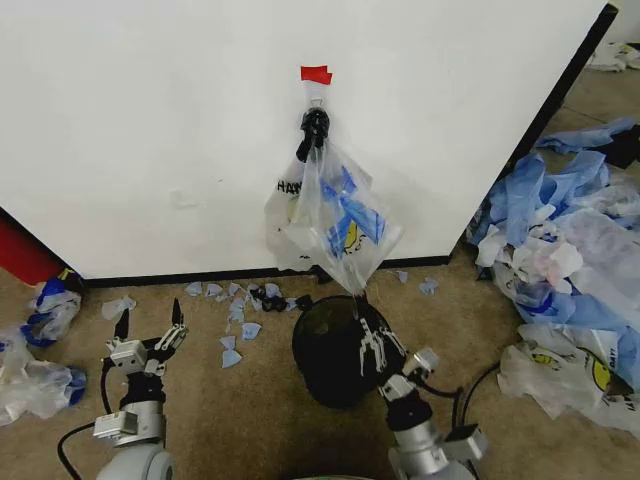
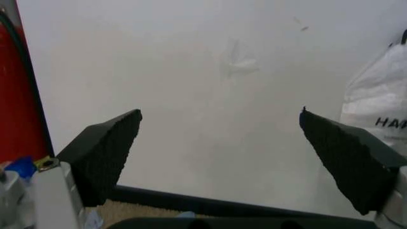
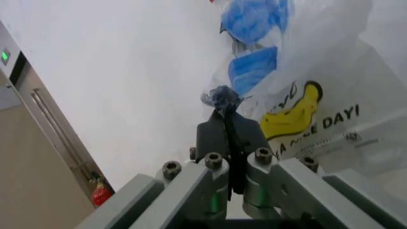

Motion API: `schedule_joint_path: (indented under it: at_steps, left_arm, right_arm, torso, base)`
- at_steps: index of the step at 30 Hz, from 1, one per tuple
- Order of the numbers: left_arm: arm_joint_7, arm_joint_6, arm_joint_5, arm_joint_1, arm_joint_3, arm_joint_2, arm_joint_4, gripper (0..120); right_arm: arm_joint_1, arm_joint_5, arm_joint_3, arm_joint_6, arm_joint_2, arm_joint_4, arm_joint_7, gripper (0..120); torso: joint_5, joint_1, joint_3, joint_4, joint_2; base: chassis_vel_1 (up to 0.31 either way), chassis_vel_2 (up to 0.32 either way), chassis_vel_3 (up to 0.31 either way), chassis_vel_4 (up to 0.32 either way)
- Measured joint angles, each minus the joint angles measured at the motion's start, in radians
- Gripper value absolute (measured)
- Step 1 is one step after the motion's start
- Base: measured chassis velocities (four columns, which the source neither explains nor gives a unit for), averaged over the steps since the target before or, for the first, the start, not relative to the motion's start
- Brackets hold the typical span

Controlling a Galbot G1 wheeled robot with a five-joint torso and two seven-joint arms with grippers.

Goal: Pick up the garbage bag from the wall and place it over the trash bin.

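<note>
my right gripper (image 1: 372, 335) is shut tight on the low corner of the garbage bag (image 1: 345, 222), which hangs on the wall (image 1: 150, 120) above the trash bin (image 1: 330, 350). it looks thin, soft and slippery. my left gripper (image 1: 150, 325) waits open, near left.

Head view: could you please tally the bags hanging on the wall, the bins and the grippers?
Bags hanging on the wall: 2 (the garbage bag, a whiter bag)
Black mesh trash bin: 1
Grippers: 2 (left gripper, right gripper)
Total: 5
</note>
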Motion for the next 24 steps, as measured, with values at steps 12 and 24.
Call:
schedule_joint_path:
  at_steps: [12,24]
  left_arm:
    - [-0.001,0.043,-0.019,-0.013,0.022,0.031,-0.045,98]
    - [-0.011,0.162,-0.182,0.016,0.030,0.143,-0.264,97]
  right_arm:
    - [0.148,0.110,-0.018,-0.049,-0.019,-0.034,-0.012,0]
    - [0.194,0.151,-0.045,-0.084,-0.049,-0.034,-0.015,0]
  torso:
    - [-0.0002,0.000,0.000,-0.0002,0.000]
    - [-0.0003,0.000,0.000,-0.0002,0.000]
  base:
    - [0.000,0.000,0.000,0.000]
    - [0.000,0.000,0.000,0.000]
